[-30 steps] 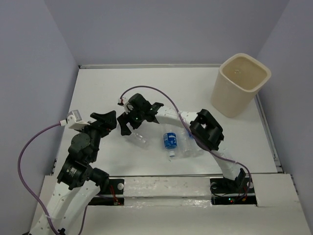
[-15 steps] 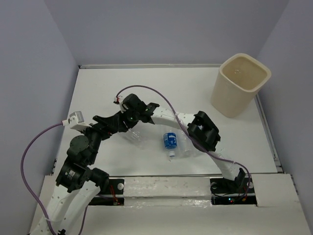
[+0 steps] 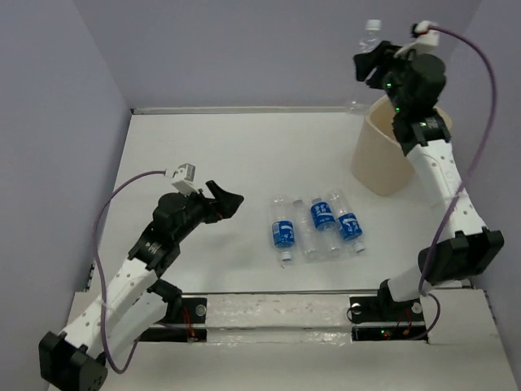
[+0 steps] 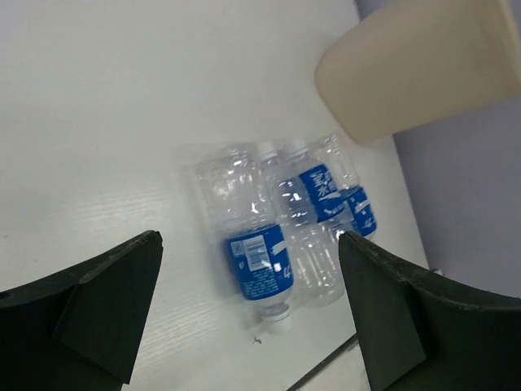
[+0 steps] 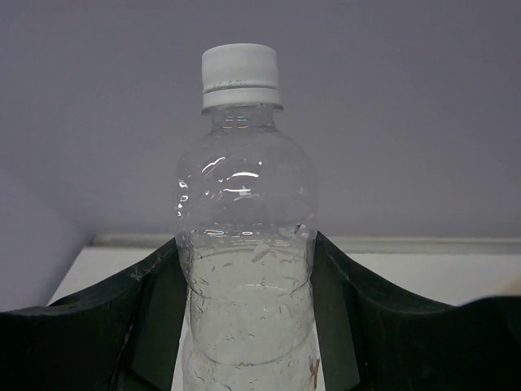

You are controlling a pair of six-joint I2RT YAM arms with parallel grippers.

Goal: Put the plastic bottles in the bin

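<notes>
Half a second ago both arms were crowded low over the bottles at the middle of the table (image 3: 187, 147); now the right arm stands tall at the far right and the left arm has moved right, toward the bottles. Up there, the right gripper (image 3: 368, 65) is clenched on a clear bottle (image 5: 242, 244), white cap up, a finger (image 5: 155, 318) pressed to each side of its body. That bottle hangs upright, high by the far left rim of the cream bin (image 3: 381, 163); whether it is right over the opening I cannot tell. Low over the table, the left gripper (image 3: 227, 200) has its jaws spread wide and holds nothing. Three blue-labelled bottles (image 3: 282, 230) lie side by side, touching, between the left gripper and the bin.
</notes>
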